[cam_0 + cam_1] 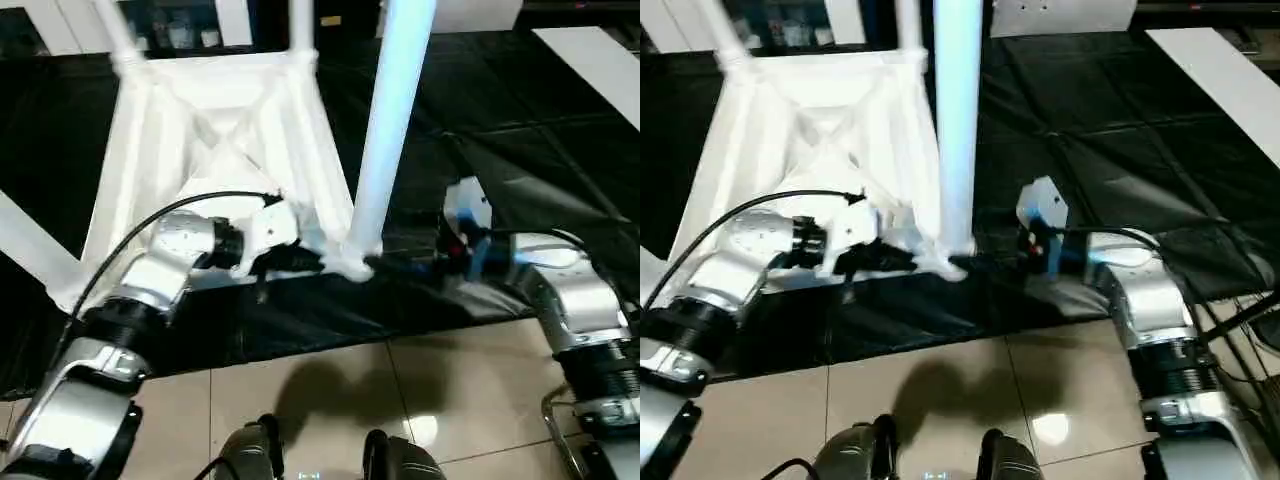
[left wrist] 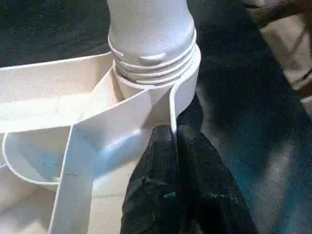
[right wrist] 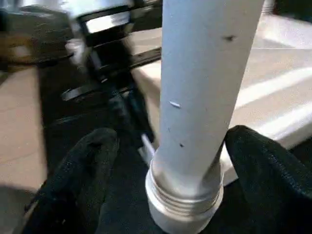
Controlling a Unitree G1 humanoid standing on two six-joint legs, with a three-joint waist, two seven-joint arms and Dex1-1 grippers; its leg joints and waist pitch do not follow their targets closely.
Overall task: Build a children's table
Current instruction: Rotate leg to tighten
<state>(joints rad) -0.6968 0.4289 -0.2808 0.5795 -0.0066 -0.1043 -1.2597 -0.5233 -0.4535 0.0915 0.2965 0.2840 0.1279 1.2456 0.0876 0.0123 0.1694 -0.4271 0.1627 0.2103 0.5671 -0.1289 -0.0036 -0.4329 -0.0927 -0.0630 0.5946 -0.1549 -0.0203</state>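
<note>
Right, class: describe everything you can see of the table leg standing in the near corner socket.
The leg is a long, smooth, white plastic tube, upright in the near corner socket of the upturned table top. Its threaded base shows several ridges still above the socket rim. The right hand straddles it with black fingers spread either side, not gripping. The left hand, shut, grips the table top's rim wall beside the socket.
</note>
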